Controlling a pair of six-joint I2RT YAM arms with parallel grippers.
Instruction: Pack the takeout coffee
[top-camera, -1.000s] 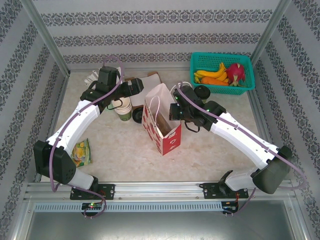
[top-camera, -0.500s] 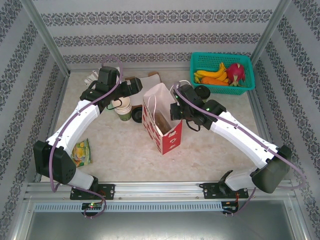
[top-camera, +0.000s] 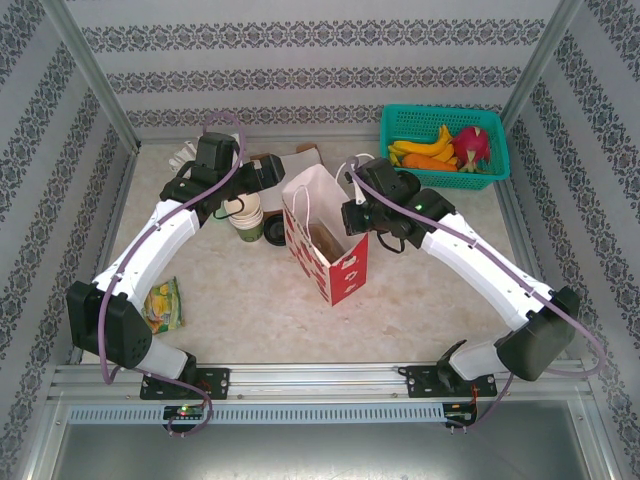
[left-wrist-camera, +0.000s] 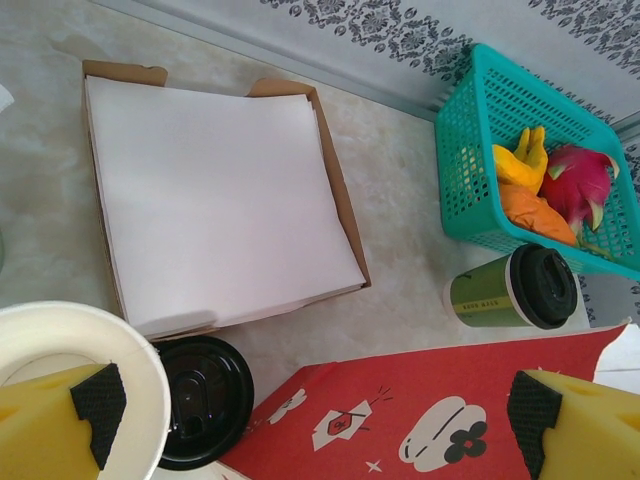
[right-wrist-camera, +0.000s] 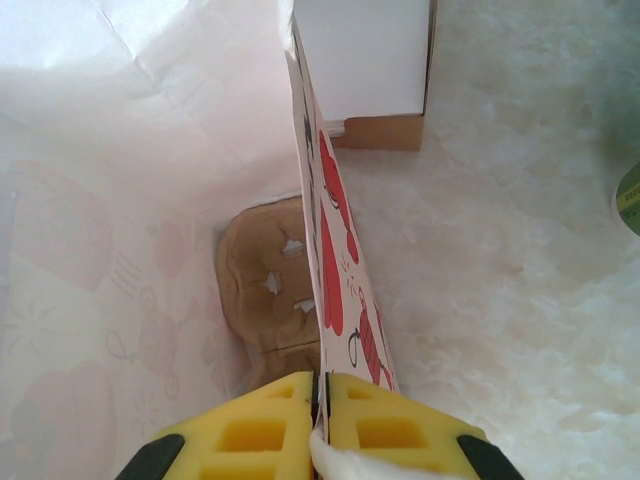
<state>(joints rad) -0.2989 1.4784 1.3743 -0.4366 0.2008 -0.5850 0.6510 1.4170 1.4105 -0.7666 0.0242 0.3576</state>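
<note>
The takeout coffee (left-wrist-camera: 512, 291), a green paper cup with a black lid, stands on the table beside the teal basket (left-wrist-camera: 470, 170), beyond the far side of the bag. A red paper bag (top-camera: 335, 268) stands open mid-table. My right gripper (right-wrist-camera: 320, 400) is shut on the bag's right wall at the rim (top-camera: 352, 214). A brown cardboard cup carrier (right-wrist-camera: 268, 290) lies in the bag's bottom. My left gripper (left-wrist-camera: 315, 412) hangs open above the bag's left side (top-camera: 262, 180). One of its fingers (left-wrist-camera: 98, 400) is over the stacked cups (top-camera: 247, 215).
A loose black lid lies between the stacked cups and the bag. A flat cardboard box of white paper (left-wrist-camera: 210, 190) lies behind them. The teal basket (top-camera: 443, 145) holds fruit at the back right. A snack packet (top-camera: 162, 305) lies front left.
My right gripper has moved slightly toward the back, still pinching the bag's wall. The bag's mouth has shifted with it. The left arm has not moved.
</note>
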